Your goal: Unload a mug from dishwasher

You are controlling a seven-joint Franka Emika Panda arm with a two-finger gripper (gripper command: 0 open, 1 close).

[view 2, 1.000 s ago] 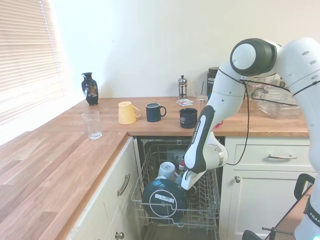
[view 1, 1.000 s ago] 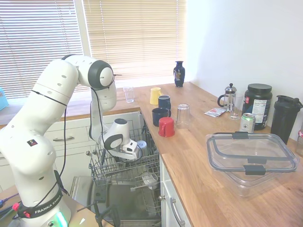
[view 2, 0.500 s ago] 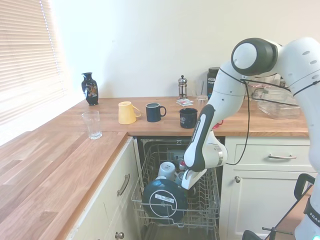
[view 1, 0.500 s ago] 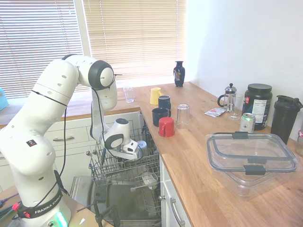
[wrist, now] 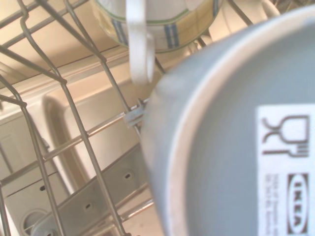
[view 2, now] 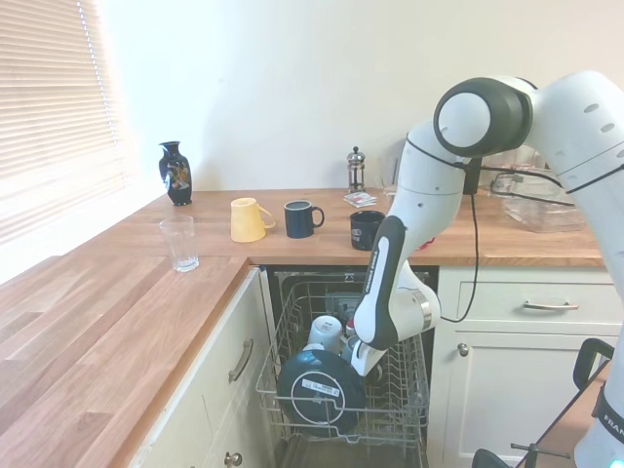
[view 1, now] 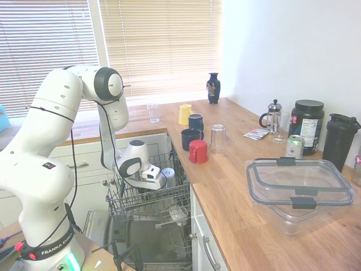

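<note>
The dishwasher (view 1: 141, 240) stands open under the counter with its grey wire rack (view 2: 402, 405) pulled out. My gripper (view 1: 159, 182) is down inside the rack, beside a big dark blue upturned bowl (view 2: 320, 387) and a pale upturned cup (view 2: 326, 331). From the other side the gripper (view 2: 360, 368) is partly behind the bowl. The wrist view is filled by the bowl's labelled base (wrist: 236, 137), with a checked cup with a white handle (wrist: 162, 19) beyond it and rack wires (wrist: 74, 113). The mug is hidden in all views.
On the wooden counter (view 1: 237, 192) stand a red cup (view 1: 198, 151), two dark cups (view 1: 190, 138), a yellow cup (view 1: 184, 113), upturned glasses (view 1: 218, 138), a vase (view 1: 213, 88) and a lidded plastic box (view 1: 299, 192). White drawer cabinets (view 2: 517, 322) flank the machine.
The arm's upper links have leaned over slightly. The hand has stayed at about the same height in the rack, close to the dark bowl.
</note>
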